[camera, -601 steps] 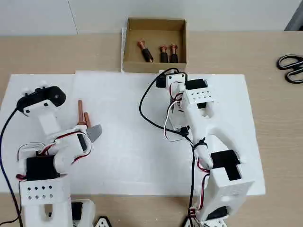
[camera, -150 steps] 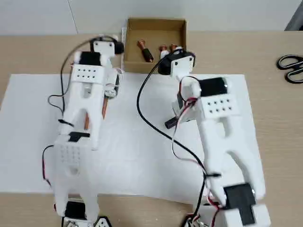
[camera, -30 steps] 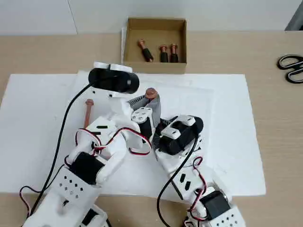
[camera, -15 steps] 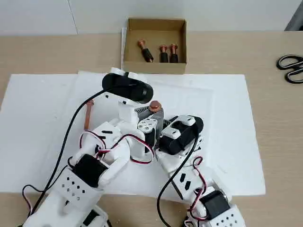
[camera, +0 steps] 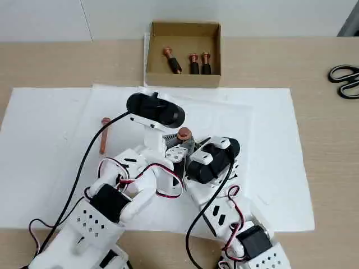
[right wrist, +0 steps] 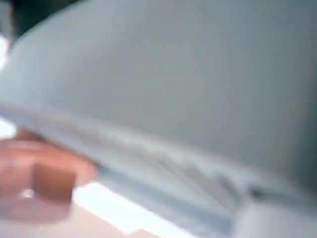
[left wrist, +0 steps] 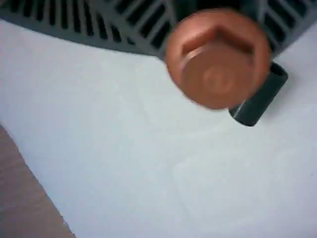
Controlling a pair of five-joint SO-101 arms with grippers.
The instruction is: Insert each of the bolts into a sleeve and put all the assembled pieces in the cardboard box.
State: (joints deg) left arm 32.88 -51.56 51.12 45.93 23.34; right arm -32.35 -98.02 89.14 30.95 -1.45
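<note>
My left gripper (camera: 182, 143) is mid-table, shut on a copper bolt (camera: 183, 133) that stands head up. In the left wrist view the bolt head (left wrist: 218, 57) sits close under the ribbed dark fingers (left wrist: 99, 27), with a dark sleeve (left wrist: 257, 101) just behind it; I cannot tell if the shank is inside it. My right gripper (camera: 197, 158) is pressed against the left one, tucked under its black camera. A copper bolt head (right wrist: 39, 173) is blurred in the right wrist view. A loose bolt (camera: 105, 134) lies on the white sheet. The cardboard box (camera: 183, 28) holds three assembled pieces (camera: 193, 63).
Both arms crowd the middle of the white sheet (camera: 269, 140). Black scissors (camera: 345, 78) lie on the wooden table at the far right. A cable (camera: 84, 162) loops from the left arm over the sheet beside the loose bolt.
The left arm's wrist has drawn back toward the front and right, carrying the bolt closer to the right gripper. The right arm has stayed put.
</note>
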